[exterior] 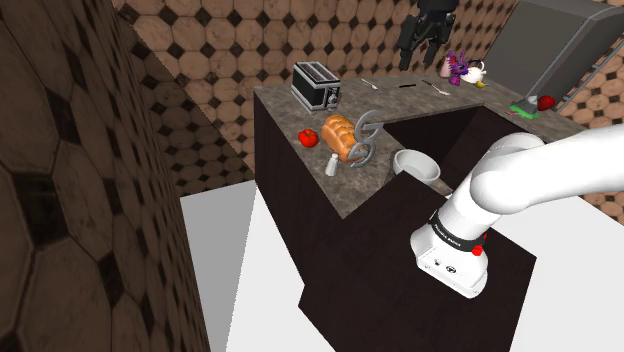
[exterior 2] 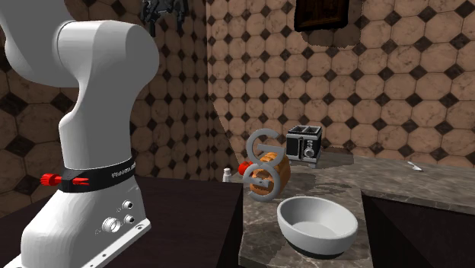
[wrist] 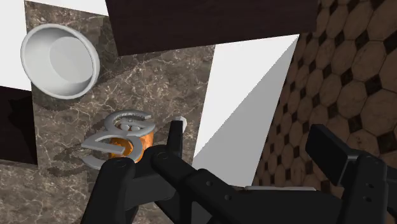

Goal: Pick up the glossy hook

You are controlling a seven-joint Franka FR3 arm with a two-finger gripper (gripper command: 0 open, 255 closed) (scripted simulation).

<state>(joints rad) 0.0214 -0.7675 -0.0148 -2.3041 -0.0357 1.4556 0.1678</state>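
Note:
The glossy grey hook [exterior: 362,136], a double-looped S shape, stands on the marbled counter [exterior: 290,110] against an orange bread loaf [exterior: 339,134]. From the second exterior view the hook [exterior 2: 262,164] stands in front of the loaf [exterior 2: 275,172]. My gripper [exterior: 431,34] hangs high above the counter's far side, well clear of the hook. In the wrist view its fingers stand wide apart around nothing, so the gripper [wrist: 247,135] is open. From there the hook [wrist: 119,136] sits far below, off to the side of one finger [wrist: 172,135].
A white bowl [exterior: 418,164] sits near the hook on the counter. A white shaker [exterior: 331,165], a red fruit [exterior: 308,136] and a toaster [exterior: 315,85] stand around the loaf. Small items [exterior: 462,69] crowd the back. Tiled walls close in.

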